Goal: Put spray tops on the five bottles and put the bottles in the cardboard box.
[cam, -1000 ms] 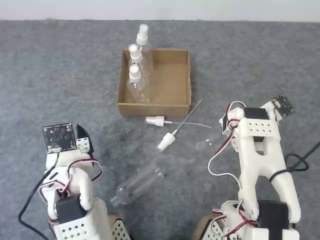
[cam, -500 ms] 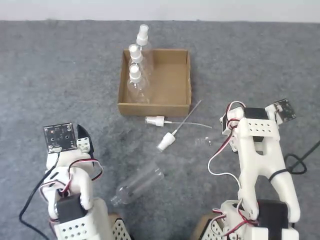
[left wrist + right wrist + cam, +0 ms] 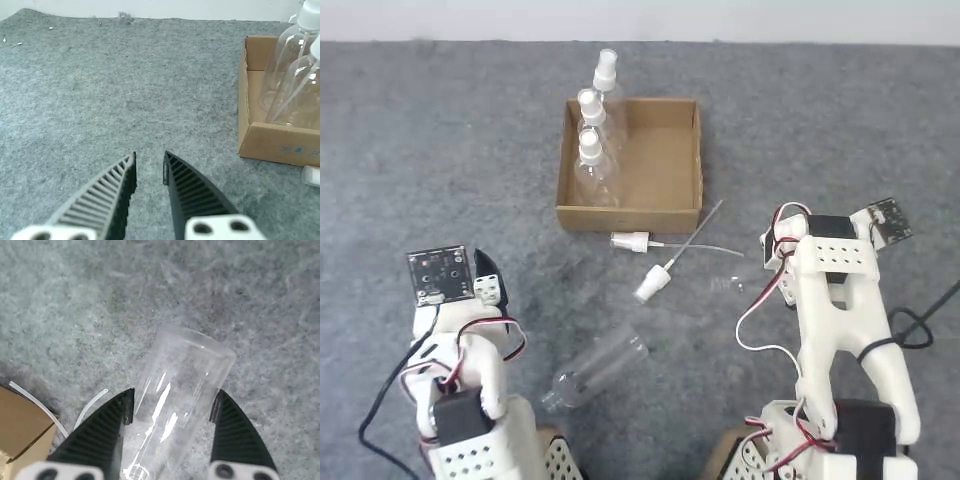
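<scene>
straddling the bottle lying on the carpet, the right claw stood wide; light, slick and thin-walled, the bottle likely wanted a gentle mid-body hold. left claw narrow, empty.

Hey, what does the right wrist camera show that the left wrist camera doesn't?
Right wrist, not left: a clear bottle at the right gripper, and thin tubes on the carpet. Left wrist, not right: the left gripper, slightly open over bare carpet, and capped bottles standing in the box. Both: the box, just a corner of it in the right wrist view, and the carpet.
</scene>
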You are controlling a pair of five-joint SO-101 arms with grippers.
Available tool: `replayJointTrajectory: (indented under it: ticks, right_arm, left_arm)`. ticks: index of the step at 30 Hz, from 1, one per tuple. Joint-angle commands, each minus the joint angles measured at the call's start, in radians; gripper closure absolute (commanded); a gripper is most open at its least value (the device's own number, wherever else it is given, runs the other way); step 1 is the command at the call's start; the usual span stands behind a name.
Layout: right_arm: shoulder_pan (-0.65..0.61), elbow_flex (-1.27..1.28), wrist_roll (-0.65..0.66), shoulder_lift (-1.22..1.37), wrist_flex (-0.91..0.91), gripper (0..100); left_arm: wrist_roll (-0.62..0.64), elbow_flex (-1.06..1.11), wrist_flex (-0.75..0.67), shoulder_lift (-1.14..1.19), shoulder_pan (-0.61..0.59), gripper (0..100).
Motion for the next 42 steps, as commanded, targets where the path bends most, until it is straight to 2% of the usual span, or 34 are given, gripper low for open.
replayJointTrajectory:
  ticks: [1, 8, 16, 26, 33, 36, 38, 42]
  right_arm:
    - [0.007, -0.009, 0.002, -0.059, -0.001, 83.2]
    - [0.015, -0.014, -0.041, -0.061, 0.001, 82.9]
    - [0.005, -0.014, -0.051, -0.061, 0.001, 66.7]
    - [0.004, -0.020, -0.046, -0.081, 0.007, 66.5]
    - [0.004, -0.164, -0.031, -0.262, 0.245, 66.6]
    - [0.005, -0.186, 0.069, -0.314, 0.277, 66.6]
    - [0.005, -0.180, 0.201, -0.340, 0.285, 66.6]
    - [0.013, -0.176, 0.634, -0.377, 0.355, 66.6]
  left_arm:
    - [0.009, -0.013, -0.035, -0.012, -0.003, 91]
    - [0.009, -0.013, -0.035, -0.012, -0.003, 91]
    - [0.009, -0.013, -0.035, -0.012, -0.003, 91]
    - [0.009, -0.013, -0.035, -0.012, -0.003, 91]
    - [0.009, -0.013, -0.035, -0.012, -0.003, 91]
    - [0.009, -0.013, -0.035, -0.012, -0.003, 91]
    - [0.009, -0.013, -0.035, -0.012, -0.003, 91]
    - [0.009, -0.013, -0.035, -0.012, -0.005, 91]
